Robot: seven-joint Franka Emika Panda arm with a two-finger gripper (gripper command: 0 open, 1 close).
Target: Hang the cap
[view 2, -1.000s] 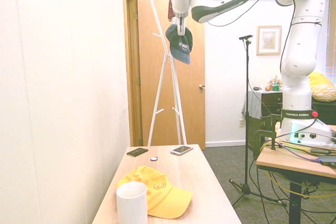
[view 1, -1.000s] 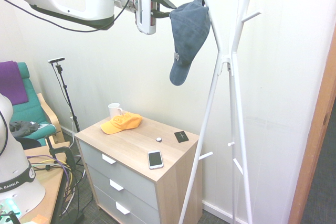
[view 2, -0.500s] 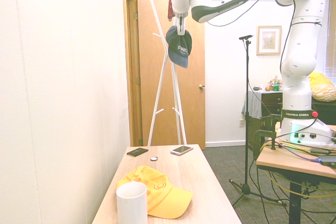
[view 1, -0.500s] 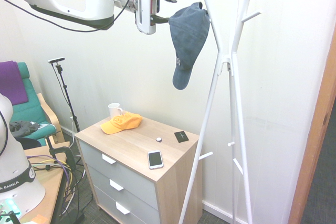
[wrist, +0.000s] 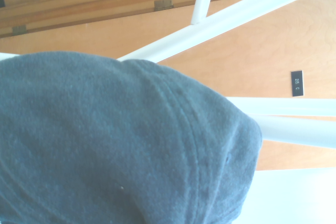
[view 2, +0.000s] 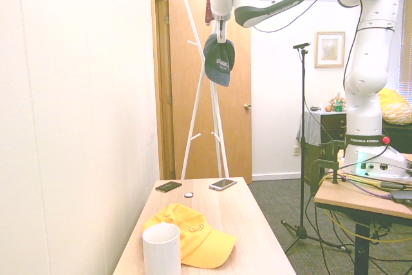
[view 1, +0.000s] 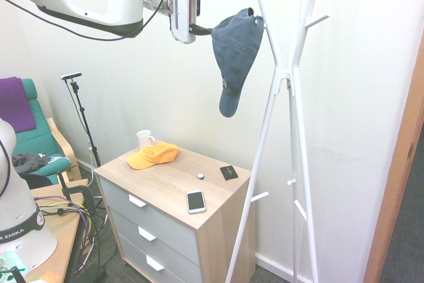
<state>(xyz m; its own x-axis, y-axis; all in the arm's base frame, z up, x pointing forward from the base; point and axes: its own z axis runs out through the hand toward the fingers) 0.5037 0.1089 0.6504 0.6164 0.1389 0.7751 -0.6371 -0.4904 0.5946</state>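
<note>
Matt, soft blue cloth cap (view 1: 236,54)

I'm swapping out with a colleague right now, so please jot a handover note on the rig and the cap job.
Gripper: open, fingers apart, right beside the navy cap's crown.
Navy cap: hanging brim down against an upper part of the white coat rack.
Done: cap brought to the rack and apparently hung on it.
Left: probably back the gripper away carefully and check that the cap stays put.
Elsewhere: yellow cap on the dresser.
</note>
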